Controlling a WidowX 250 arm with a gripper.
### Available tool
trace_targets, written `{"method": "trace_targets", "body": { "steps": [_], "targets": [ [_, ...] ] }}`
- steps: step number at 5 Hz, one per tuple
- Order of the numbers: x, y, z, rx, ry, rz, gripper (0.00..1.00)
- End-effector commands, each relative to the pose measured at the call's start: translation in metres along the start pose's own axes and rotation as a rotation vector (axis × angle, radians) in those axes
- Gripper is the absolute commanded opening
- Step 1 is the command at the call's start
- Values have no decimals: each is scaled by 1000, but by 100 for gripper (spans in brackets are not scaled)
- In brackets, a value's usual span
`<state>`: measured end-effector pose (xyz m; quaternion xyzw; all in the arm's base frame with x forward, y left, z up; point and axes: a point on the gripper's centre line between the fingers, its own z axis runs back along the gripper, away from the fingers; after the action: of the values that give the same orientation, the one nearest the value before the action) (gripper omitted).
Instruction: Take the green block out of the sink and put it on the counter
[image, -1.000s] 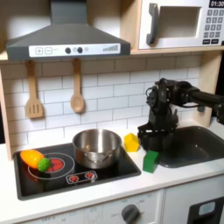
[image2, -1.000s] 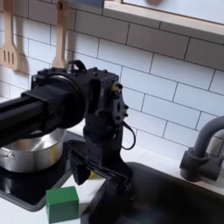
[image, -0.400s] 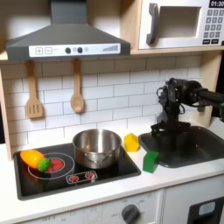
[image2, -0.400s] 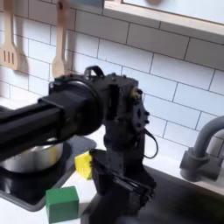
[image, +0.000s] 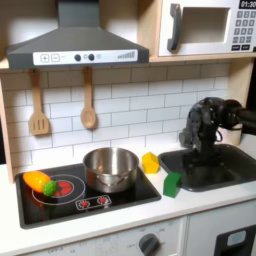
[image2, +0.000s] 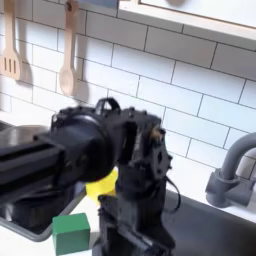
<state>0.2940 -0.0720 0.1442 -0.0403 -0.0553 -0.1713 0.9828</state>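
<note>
The green block (image: 172, 184) stands on the off-white bench (image: 120, 214) at the near left edge of the sink (image: 212, 166) in the first exterior view, unmoved since a second ago; the yellow block (image: 150, 163) sits just behind it beside the pot (image: 111, 168); the gripper (image: 203, 152) has shifted rightward over the basin, away from the block; its fingers are open.

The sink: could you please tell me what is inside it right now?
The gripper reaches down over the sink; the basin floor that shows is bare. The arm hides part of it. The green block sits outside, on the counter.
</note>
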Motion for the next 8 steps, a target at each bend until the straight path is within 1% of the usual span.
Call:
{"method": "trace_targets", "body": {
  "steps": [1,2,3,4,5,6,7,8],
  "targets": [
    [-38,-3,-4,24,49,11,100],
    [-44,-7,4,27,34,16,100],
    [-55,-9,3,44,45,17,100],
    [-67,-4,2,57,63,35,100],
    [-76,-2,0,81,68,35,100],
    [-82,1,2,98,67,57,100],
    [-80,1,7,105,37,71,100],
    [-80,-1,7,103,41,59,100]
  ]
}}
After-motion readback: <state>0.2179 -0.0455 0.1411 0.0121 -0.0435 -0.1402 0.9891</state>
